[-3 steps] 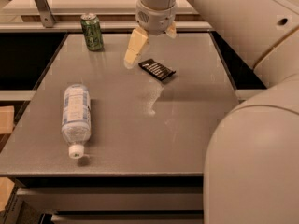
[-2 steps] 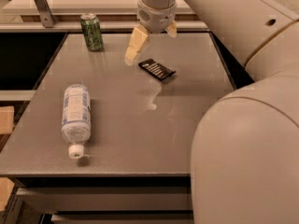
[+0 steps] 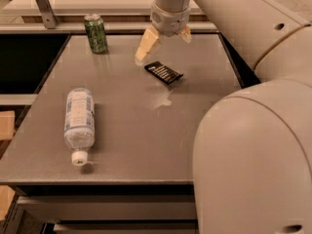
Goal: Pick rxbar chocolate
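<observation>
The rxbar chocolate (image 3: 164, 72) is a small flat black wrapped bar with white text lines, lying on the grey table (image 3: 146, 140) right of centre towards the back. My gripper (image 3: 165, 44) hangs just above and behind the bar, not touching it. It is open and empty: one pale finger (image 3: 146, 47) points down to the bar's left, and the other finger (image 3: 185, 33) shows on the right.
A green can (image 3: 96, 33) stands at the back left. A clear water bottle (image 3: 79, 122) lies on its side at the front left, cap towards the front edge. My large white arm (image 3: 253, 145) fills the right foreground. A dark gap lies left of the table.
The gripper has shifted slightly to the right over the bar. The arm's big front link has swung further into the picture. The bar, can and bottle have not moved.
</observation>
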Tool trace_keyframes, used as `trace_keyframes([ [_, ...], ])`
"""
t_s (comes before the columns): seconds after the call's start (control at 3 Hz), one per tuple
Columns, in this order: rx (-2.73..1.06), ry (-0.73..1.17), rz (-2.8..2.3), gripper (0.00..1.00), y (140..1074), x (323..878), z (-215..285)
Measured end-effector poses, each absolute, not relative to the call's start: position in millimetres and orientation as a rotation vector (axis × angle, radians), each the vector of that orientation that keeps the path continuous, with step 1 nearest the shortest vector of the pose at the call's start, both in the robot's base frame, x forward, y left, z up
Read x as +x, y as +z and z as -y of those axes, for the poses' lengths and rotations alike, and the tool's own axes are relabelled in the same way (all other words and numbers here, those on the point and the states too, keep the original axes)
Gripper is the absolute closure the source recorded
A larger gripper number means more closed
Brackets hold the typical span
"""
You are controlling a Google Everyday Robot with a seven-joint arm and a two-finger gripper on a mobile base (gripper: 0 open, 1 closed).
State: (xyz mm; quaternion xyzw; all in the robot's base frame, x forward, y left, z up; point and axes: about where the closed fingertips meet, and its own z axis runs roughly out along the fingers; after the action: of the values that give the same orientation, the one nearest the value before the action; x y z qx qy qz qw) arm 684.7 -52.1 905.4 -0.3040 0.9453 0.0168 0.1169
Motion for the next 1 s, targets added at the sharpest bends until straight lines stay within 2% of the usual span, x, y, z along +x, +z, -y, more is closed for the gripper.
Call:
trace_keyframes([
  [1.0, -0.899, 0.096, -2.844, 0.00, 867, 657, 48],
])
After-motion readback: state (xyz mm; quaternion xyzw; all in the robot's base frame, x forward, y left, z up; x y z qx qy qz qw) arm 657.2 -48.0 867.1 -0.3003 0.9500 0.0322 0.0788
